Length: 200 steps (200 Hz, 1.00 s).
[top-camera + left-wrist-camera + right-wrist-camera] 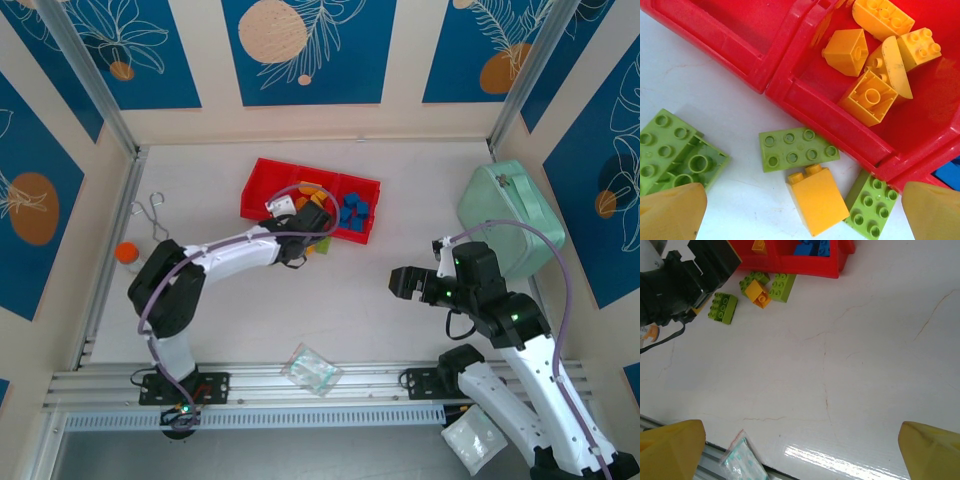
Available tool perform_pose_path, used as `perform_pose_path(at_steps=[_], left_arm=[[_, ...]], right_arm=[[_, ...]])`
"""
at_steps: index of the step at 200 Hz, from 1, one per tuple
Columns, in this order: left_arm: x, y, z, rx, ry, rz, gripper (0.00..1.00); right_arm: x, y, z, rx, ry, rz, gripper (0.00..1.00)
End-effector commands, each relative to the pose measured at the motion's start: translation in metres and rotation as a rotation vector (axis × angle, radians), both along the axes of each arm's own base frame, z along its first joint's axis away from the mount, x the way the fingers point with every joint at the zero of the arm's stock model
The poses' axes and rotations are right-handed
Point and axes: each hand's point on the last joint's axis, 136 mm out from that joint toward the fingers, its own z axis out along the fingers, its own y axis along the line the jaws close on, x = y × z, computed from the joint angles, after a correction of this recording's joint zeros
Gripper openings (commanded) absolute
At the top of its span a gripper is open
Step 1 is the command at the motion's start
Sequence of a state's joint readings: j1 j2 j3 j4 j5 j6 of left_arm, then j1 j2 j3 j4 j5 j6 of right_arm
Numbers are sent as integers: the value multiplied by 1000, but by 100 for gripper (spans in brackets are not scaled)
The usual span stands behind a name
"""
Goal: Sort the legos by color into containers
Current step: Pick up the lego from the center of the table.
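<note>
The white surface (300, 320) is occupied at its far right corner by a mint-green case (510, 215). Near the middle of its far edge a long red tray (262, 185) is set at a slant.

The left arm is stretched from the near left corner toward the tray, and the left hand (312, 216) is held over the tray's near wall. In the left wrist view its fingers (670, 212) are seen spread wide at either side, and nothing is gripped between them. The right hand (405, 283) is held above the right half of the surface, well apart from the tray. Its fingers (670, 447) are likewise spread fully, with nothing held.

A clear plastic bag (312, 370) is seen at the near edge, about midway along it.

Several orange-yellow legos (872, 95) are heaped in the tray's middle compartment, and blue legos (352, 212) are gathered in the compartment at its right end.

The remaining legos lie on the surface along the tray's near wall:
- A pair of lime green bricks (670, 150) lies leftmost, one against the other.
- A flat lime green brick (797, 148) is placed studs up, just beside the wall.
- An orange-yellow brick (817, 200) is set close against the flat brick's near side, between the spread fingers and apart from both.
- A small lime green brick (867, 205) lies just to the right of the orange-yellow one, below the wall.
</note>
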<state>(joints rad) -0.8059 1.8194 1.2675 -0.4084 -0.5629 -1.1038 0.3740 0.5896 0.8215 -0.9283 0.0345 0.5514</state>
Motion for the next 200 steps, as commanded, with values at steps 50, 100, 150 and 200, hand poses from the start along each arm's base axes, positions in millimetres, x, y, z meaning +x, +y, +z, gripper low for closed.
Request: perform_pose_path(at_steps=[50, 100, 150, 200], left_arm=[[1, -13, -24, 72, 40, -18, 82], [3, -22, -39, 137, 99, -104, 75], [2, -31, -53, 152, 149, -155, 74], [-1, -24, -67, 153, 189, -162, 62]], right_arm=[[-3, 3, 2, 22, -25, 15, 99], [-4, 4, 3, 24, -31, 22, 99], [-5, 5, 3, 21, -31, 30, 99], [-7, 5, 3, 12, -33, 32, 99]])
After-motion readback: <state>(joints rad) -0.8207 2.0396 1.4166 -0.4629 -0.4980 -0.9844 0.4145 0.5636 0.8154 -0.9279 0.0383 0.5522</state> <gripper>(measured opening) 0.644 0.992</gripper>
